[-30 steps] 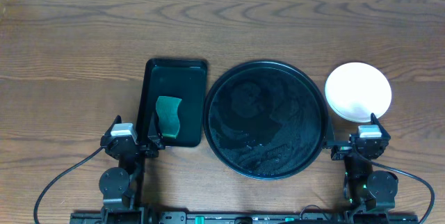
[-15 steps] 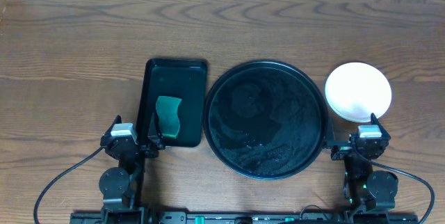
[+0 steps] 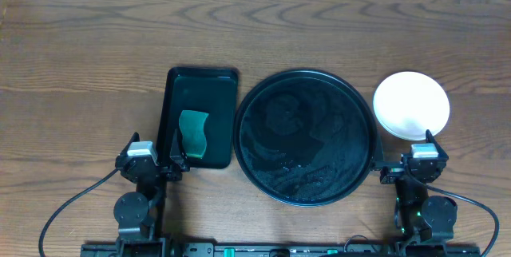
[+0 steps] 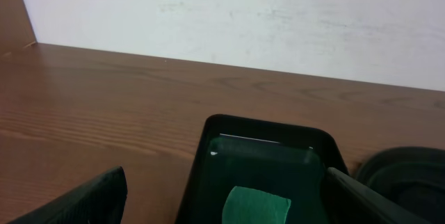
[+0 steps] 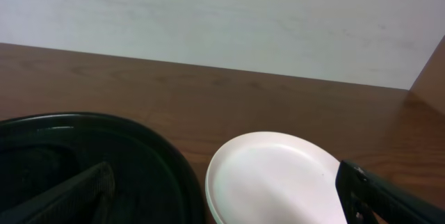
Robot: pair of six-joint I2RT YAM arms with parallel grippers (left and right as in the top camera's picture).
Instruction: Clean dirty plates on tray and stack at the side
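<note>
Starting overhead: finding the tray point(image 3: 307, 129) sitting mid-table, round, glossy black, raised rim, carrying no plate at all, only wet-looking streaks. Spotting the plates point(image 3: 411, 105) stacked just beside its right edge, directly on the wood-grain table point(image 3: 80, 65), a smooth white one on top; not managing to count those underneath. Placing the right pincer point(image 3: 417, 161) just in front of that stack, near the table's front edge, and the left pincer point(image 3: 152, 161) well apart on the far side, beside a dark green rectangular tray point(image 3: 200, 89) holding a green sponge point(image 3: 192, 135). Judging the right arm much the nearer, with the stack lying straight ahead of it and, being round, offering no long axis to line up on. Switching to the left wrist: seeing both fingers point(image 4: 83, 200) spread wide at the lower corners, gripping nothing, framing the green tray and sponge. Switching to the right wrist: again catching fingers point(image 5: 66, 196) splayed apart and empty, the white plate point(image 5: 278, 175) lying ahead and slightly right, a second rim peeking from under it, the black tray curving off left. Reading the job as looking finished, with nothing left on the tray to wipe.
</note>
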